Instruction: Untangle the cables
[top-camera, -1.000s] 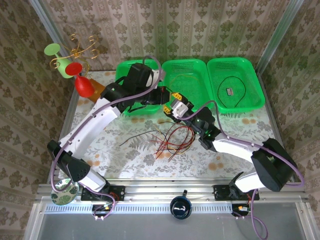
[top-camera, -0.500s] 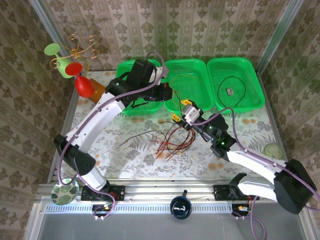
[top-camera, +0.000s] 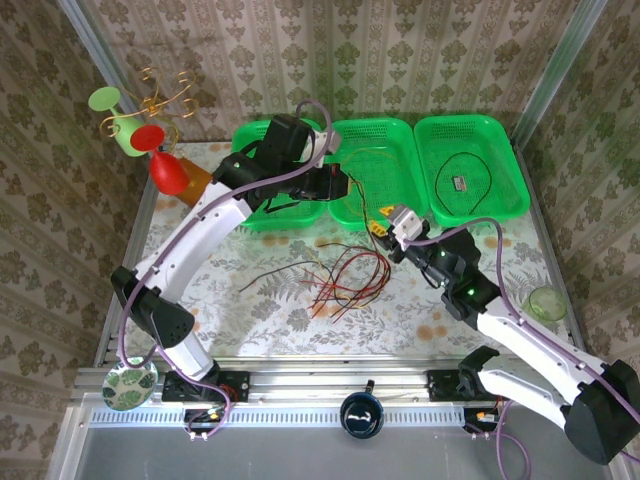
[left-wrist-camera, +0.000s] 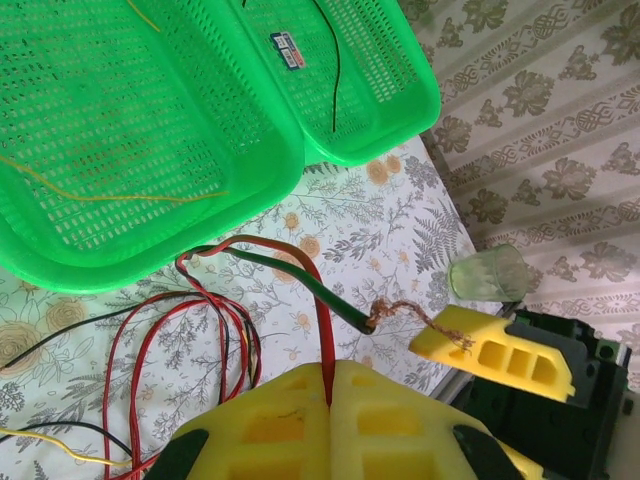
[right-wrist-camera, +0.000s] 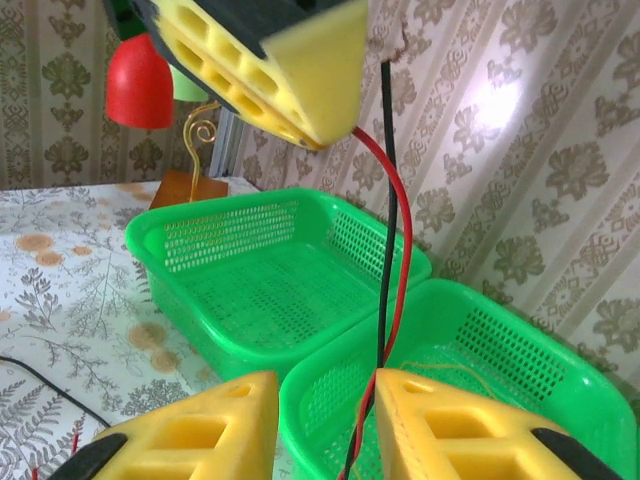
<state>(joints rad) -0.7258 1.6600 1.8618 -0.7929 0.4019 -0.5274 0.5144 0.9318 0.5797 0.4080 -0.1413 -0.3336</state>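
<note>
Left arm (top-camera: 205, 232) stretches forward, end effector (left-wrist-camera: 330, 370) pinching red cable (left-wrist-camera: 319, 300).

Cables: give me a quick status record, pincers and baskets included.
left pincer: shut on red cable
right pincer: partly shut, around the red cable and a dark cable
tangle: loose on table, in front of the baskets
middle basket: one yellow cable
right basket: one black cable

Lab test cell: a silver aluminium frame rail (top-camera: 300, 385) edged the floral-clothed table (top-camera: 230, 322), and damask-patterned panels (top-camera: 420, 60) walled it.
</note>
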